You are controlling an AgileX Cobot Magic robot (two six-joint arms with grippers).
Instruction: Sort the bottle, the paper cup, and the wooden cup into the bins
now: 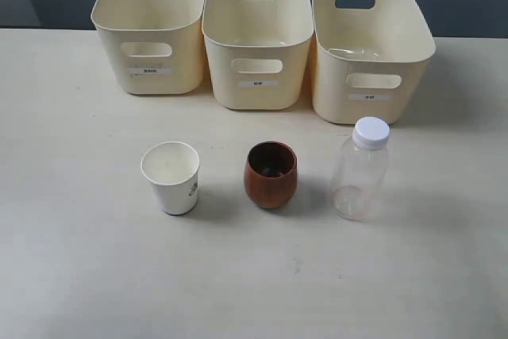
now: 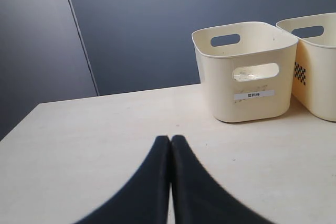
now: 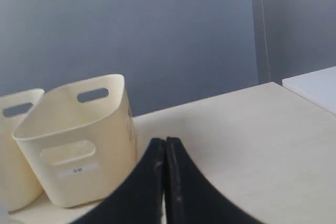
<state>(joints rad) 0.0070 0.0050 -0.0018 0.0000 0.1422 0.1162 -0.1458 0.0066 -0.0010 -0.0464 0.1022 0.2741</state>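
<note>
In the exterior view a white paper cup (image 1: 171, 177), a reddish-brown wooden cup (image 1: 271, 175) and a clear bottle (image 1: 360, 169) with a white cap stand upright in a row on the pale table. Behind them stand three cream bins: left (image 1: 151, 29), middle (image 1: 257, 40) and right (image 1: 370, 52). No arm shows in that view. My left gripper (image 2: 170, 139) is shut with nothing in it, high over the table and apart from a bin (image 2: 245, 72). My right gripper (image 3: 165, 141) is shut and empty, beside another bin (image 3: 79, 140).
A dark grey wall stands behind the table. The table's left edge (image 2: 21, 124) shows in the left wrist view. A white surface (image 3: 315, 85) lies past the table's far corner in the right wrist view.
</note>
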